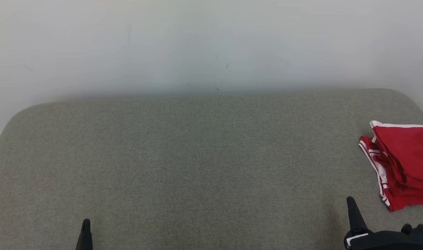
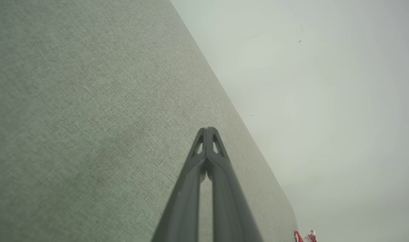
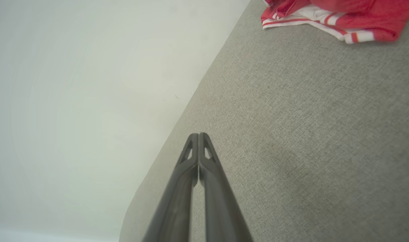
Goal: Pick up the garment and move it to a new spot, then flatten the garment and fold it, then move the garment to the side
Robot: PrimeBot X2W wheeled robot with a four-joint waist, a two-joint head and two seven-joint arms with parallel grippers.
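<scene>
Hovering low at the near left, the left gripper (image 1: 86,224) hung over the grey fabric surface (image 1: 204,156), and in the left wrist view its fingers (image 2: 187,188) were pressed together with nothing between them. The middle of the surface lay bare up to the white wall (image 1: 197,41). At the near right the right gripper (image 1: 351,201) also had its fingers (image 3: 177,195) closed on nothing. It pointed along the cloth, near the garment but apart from it.

The red garment (image 1: 406,156), trimmed in white stripes, lay at the far right of the surface in several stacked layers, partly cut off by the edge of the head view. Judging by that stacked shape and its place, the folding and the move aside looked done or nearly so.

The main risk appeared to sit on that right side. A careless sweep of the right arm could have clipped the nearest striped hem and dragged the layers open. How close the pile lay to the surface's right edge could not be told, so a nudge outward might have tipped it off. Any fresh grasp with shut fingers would only have pushed the cloth, and a pinch on the top layer alone would likely have peeled the fold apart.
</scene>
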